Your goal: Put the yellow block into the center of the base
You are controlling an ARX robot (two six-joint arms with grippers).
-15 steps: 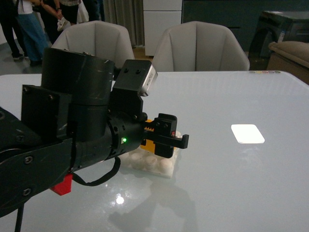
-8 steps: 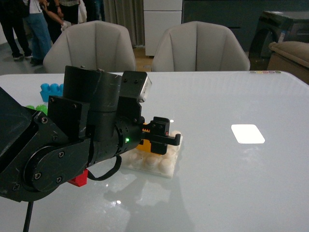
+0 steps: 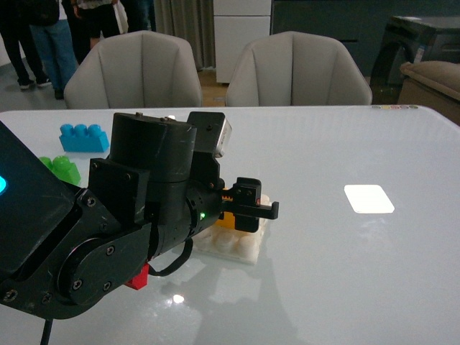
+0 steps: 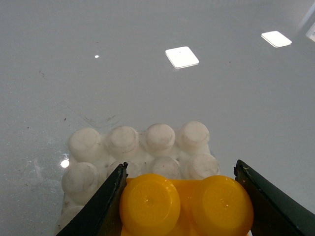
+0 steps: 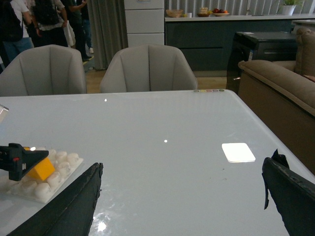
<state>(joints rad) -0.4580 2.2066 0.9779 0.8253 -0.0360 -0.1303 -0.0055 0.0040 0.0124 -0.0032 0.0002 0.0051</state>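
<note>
My left gripper (image 3: 248,210) is shut on the yellow block (image 4: 184,204), a two-stud orange-yellow brick, and holds it right over the white studded base (image 4: 142,147). In the front view only a sliver of the block (image 3: 226,220) shows behind the fingers, over the base (image 3: 241,248). The right wrist view shows the block (image 5: 41,169) tilted over the base (image 5: 59,169) with the left gripper's fingers (image 5: 19,160) on it. Whether the block touches the studs is hidden. My right gripper (image 5: 182,196) is open and empty above bare table.
A blue brick (image 3: 84,136) and a green brick (image 3: 61,169) lie at the table's left. A red piece is part of the left arm. A bright white patch (image 3: 369,199) lies to the right. Two grey chairs (image 3: 298,68) stand behind the table.
My left arm has moved to the right and lowered, uncovering the blue and green bricks. The gripper stays over the base with the yellow block held.
</note>
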